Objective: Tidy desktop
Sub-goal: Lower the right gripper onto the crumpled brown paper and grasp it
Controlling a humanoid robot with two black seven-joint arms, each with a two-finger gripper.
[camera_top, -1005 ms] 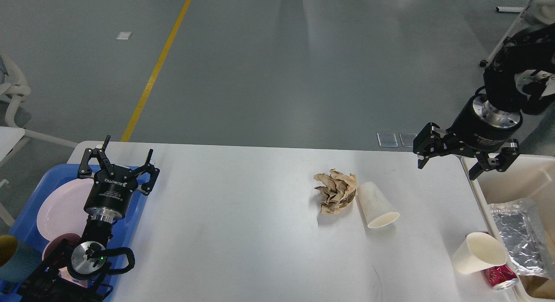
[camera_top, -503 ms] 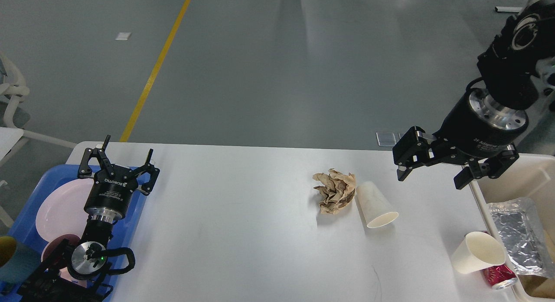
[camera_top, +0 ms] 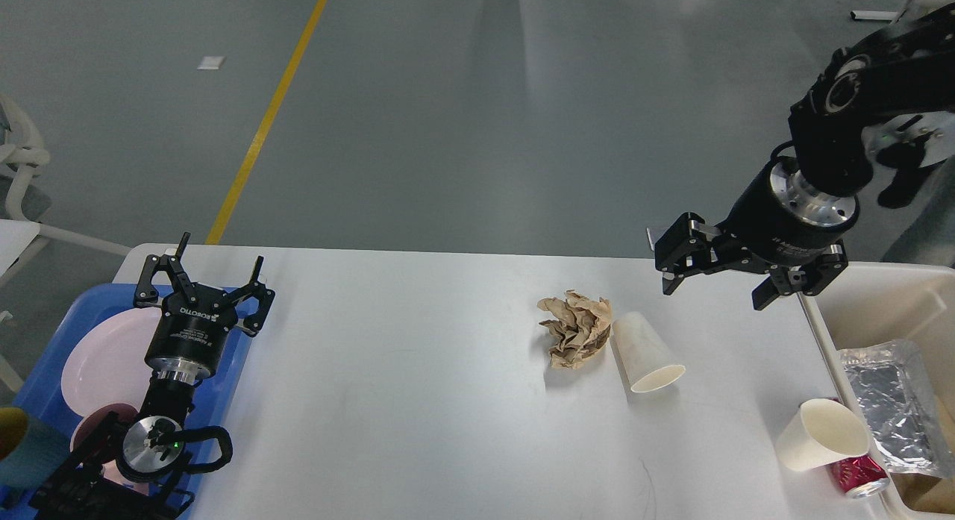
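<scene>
Spreading across the lower half of the view, the desktop (camera_top: 418,401) is a wide white slab, stiff and smooth, so light litter would likely slide on it if nudged. Near its middle lies a crumpled brown paper (camera_top: 574,330), touching a tipped white paper cup (camera_top: 646,354) just to its right. Both look light and soft; the paper should take a pinch anywhere across its bulk, while the cup would crush easily and is better taken across its body near the rim. A 2nd paper cup (camera_top: 821,434) leans on a red can (camera_top: 859,477) at the right edge, beside the beige bin (camera_top: 880,296) holding crumpled foil (camera_top: 895,401). The right gripper (camera_top: 715,278) hovers above the far right of the desk, fingers spread and holding nothing. The left gripper (camera_top: 205,277) rests over the blue tray (camera_top: 45,371) with its pink plate (camera_top: 101,359), fingers apart, also holding nothing.
</scene>
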